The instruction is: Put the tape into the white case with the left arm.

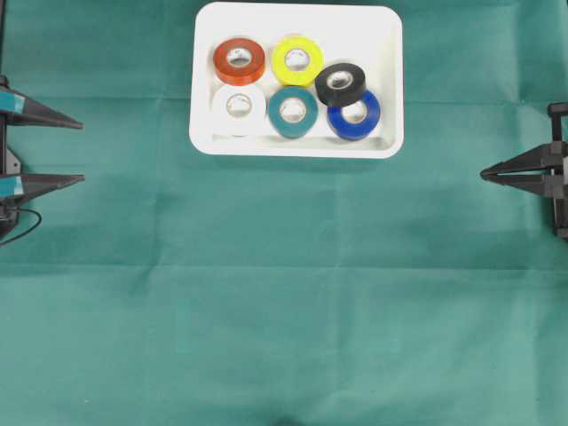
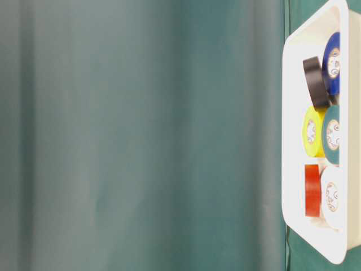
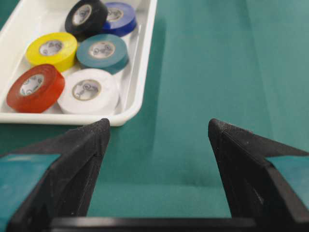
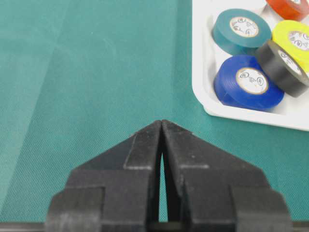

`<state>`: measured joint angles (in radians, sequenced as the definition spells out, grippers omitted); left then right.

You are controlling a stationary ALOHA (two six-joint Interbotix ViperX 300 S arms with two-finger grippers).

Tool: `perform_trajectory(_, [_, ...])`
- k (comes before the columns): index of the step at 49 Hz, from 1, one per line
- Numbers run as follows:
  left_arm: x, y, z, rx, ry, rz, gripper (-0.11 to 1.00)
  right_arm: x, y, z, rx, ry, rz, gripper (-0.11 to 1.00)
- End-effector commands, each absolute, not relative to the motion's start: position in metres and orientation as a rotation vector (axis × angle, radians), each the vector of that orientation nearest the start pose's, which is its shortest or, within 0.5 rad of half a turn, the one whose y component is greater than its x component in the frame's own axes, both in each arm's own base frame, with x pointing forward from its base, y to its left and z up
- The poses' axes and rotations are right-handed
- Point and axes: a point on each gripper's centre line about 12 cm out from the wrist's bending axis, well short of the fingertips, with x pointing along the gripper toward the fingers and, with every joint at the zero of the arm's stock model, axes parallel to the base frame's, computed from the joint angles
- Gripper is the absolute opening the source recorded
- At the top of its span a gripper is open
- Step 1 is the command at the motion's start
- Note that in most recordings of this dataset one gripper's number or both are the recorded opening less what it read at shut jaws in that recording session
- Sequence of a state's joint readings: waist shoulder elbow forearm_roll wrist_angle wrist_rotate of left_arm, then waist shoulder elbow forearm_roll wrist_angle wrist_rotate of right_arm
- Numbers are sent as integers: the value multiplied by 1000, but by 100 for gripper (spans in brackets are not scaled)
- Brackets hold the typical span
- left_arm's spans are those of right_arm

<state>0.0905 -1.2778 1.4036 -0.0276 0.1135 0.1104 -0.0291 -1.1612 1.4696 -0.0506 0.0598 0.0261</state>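
1. Six tape rolls (image 1: 293, 93) already lie in the white case (image 1: 383, 80); the black one leans on the blue.
2. The left gripper (image 1: 80, 151) sits apart, fingers wide and empty (right gripper (image 1: 484, 174) pinched closed, empty).
3. Placing looks finished; next, only parking.

Six tape rolls (image 1: 294, 110), one white case (image 1: 383, 35)

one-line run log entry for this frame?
left end effector: open, empty | right end effector: shut, empty | white case: six tape rolls inside, black roll leaning on blue roll
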Motion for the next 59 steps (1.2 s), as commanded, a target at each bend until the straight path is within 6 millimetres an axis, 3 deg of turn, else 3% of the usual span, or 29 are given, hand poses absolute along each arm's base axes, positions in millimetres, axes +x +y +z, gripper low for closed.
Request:
perform_trajectory(1, [142, 12, 207, 69, 230, 75, 81, 147, -5, 172, -20, 353, -27, -9])
perform_trajectory(59, [143, -1, 205, 81, 234, -19, 81, 147, -5, 172, -20, 355, -27, -9])
